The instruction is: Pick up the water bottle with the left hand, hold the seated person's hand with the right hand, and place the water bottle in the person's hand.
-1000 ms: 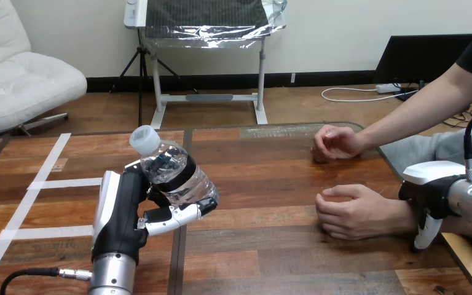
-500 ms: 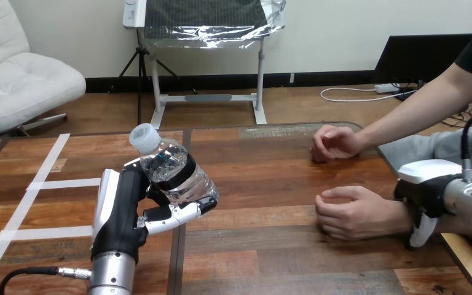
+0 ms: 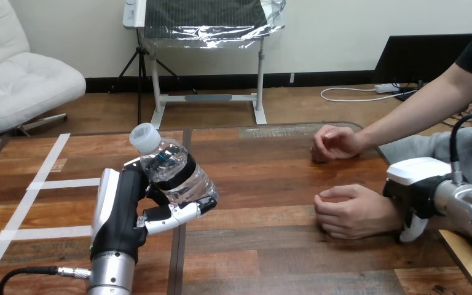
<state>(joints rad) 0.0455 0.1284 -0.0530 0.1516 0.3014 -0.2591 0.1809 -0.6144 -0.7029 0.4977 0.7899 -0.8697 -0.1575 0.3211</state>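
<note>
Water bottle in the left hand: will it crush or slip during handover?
Probably soft: the water bottle has thin, clear, crinkly-looking walls, so a hard squeeze by the fingers of the left hand may dent it. It is smooth plastic held tilted, so it could slide. It is likely light, though the fill level is hard to see.

Bright, even light; faint soft shadows on the brown wooden table [image 3: 270, 246]; small glints on the clear white-capped plastic water bottle [image 3: 173, 169].

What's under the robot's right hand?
The wrist of the person's nearer hand, which rests on the brown wooden table. The black-and-white right hand covers that wrist, so whether it grips is hidden.
</note>
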